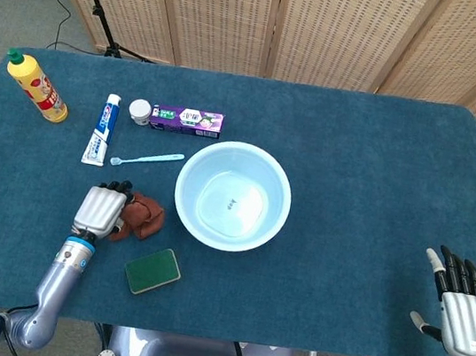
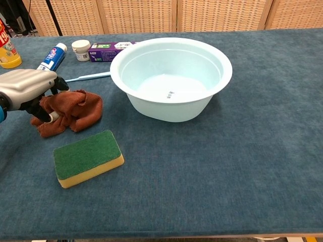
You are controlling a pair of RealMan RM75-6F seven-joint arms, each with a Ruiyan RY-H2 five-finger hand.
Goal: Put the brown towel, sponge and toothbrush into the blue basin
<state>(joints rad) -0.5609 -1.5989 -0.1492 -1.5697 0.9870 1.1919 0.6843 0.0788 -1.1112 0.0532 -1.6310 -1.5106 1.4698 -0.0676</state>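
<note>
A pale blue basin [image 1: 281, 204] sits on a table [image 1: 375, 163] covered in dark blue cloth, and it holds nothing, so none of the three items has gone in yet. Just left of the basin lies the brown towel [image 2: 81, 107], bunched into a lump. The left robot hand [image 1: 102, 210] has its fingers curled into the towel's near edge, gripping it while it rests on the table. In front of the basin and towel lies the sponge [image 2: 88, 157], green side up, untouched. Behind the towel, beside the basin, lies the light blue toothbrush [image 1: 146, 160]. Far right of the basin, the right robot hand [image 1: 463, 309] hovers with fingers apart, empty.
</note>
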